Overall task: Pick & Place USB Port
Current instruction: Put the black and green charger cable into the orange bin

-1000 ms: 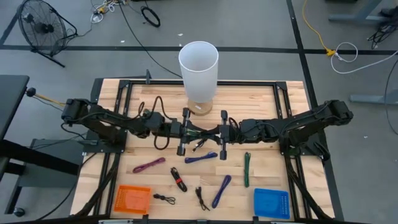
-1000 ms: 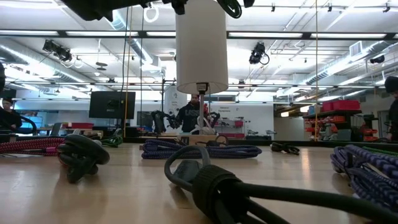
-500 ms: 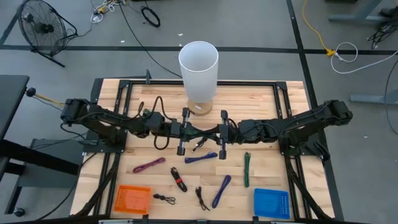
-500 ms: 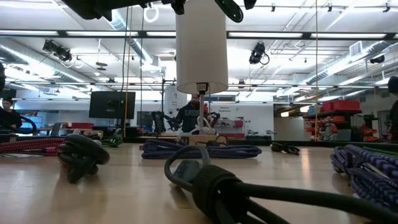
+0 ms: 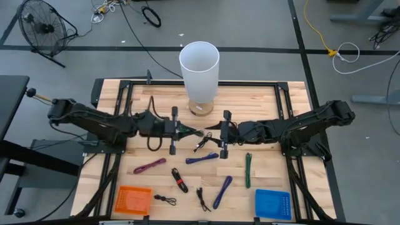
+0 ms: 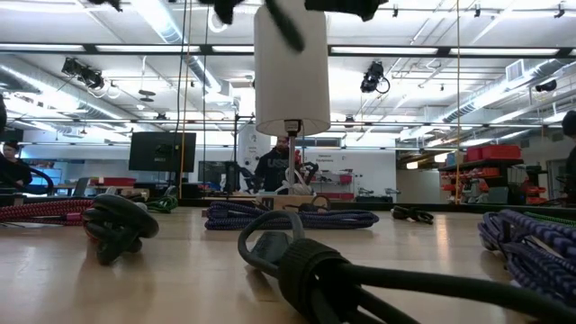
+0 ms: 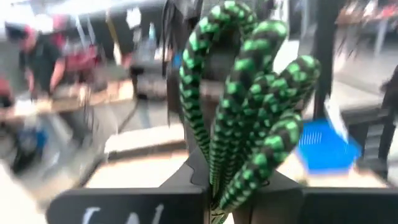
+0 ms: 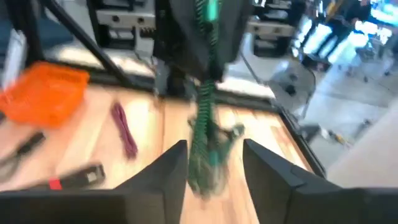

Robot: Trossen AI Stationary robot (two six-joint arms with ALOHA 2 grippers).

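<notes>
Just in front of the white cylinder (image 5: 199,67), the left hand (image 5: 185,130) is clenched on a green-and-black braided cable (image 7: 249,106); the right hand (image 5: 209,132), facing it, has released.

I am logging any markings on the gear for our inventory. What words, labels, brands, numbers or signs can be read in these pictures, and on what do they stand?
None can be read.
Left gripper: pale marks on its black bar, too blurred to read; it holds the green-and-black cable.
Hall screens and signs behind the table: too small to read.
</notes>
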